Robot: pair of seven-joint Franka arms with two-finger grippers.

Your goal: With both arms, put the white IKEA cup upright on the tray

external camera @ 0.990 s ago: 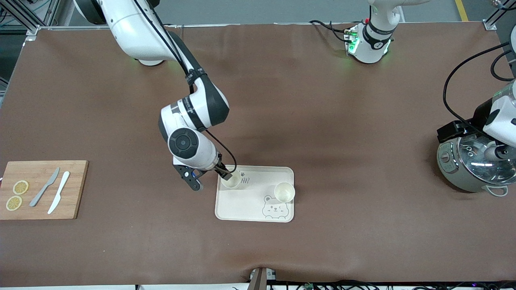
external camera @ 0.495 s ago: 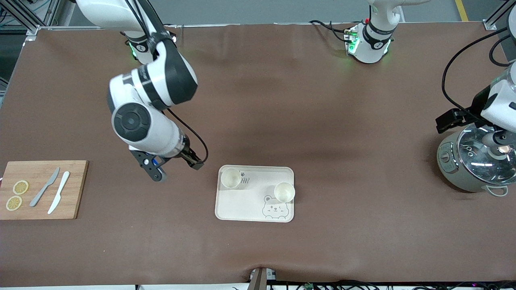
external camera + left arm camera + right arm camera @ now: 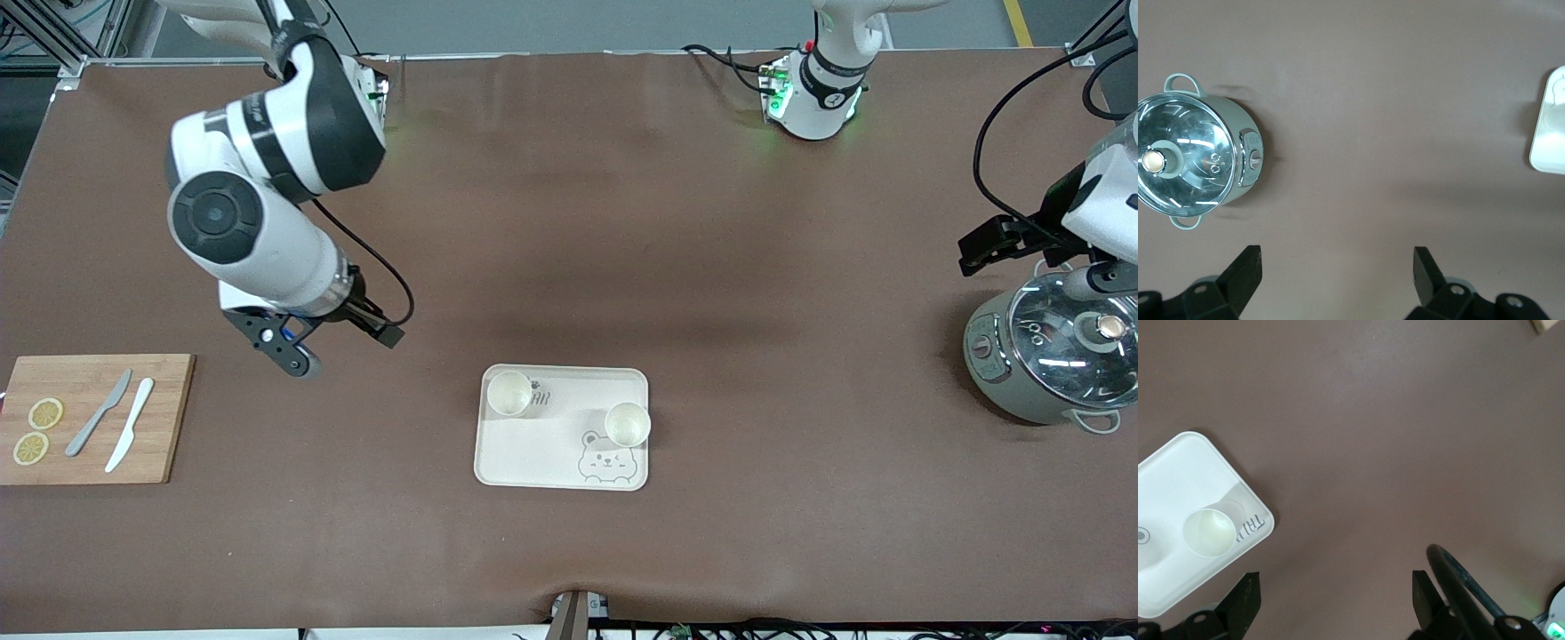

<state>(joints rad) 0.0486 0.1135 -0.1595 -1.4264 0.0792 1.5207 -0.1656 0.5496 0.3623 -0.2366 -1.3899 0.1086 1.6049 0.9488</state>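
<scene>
Two white cups stand upright on the tray [image 3: 562, 453]: one cup [image 3: 509, 393] at its 10 o'clock corner, the other cup [image 3: 627, 423] at its 3 o'clock edge; placing looks done, nothing left but parking. The right gripper [image 3: 342, 342], fingers spread and empty, hangs over bare bench [image 3: 622, 222]; the left gripper [image 3: 1338, 267], spread and empty, hovers near the pot [image 3: 1049, 360]. One cutting board [image 3: 89, 418] holds two knives and two lemon slices

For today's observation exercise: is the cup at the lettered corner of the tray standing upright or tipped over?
Upright. The cup stands on the tray, its round open mouth facing up in both the front and right wrist views.
</scene>
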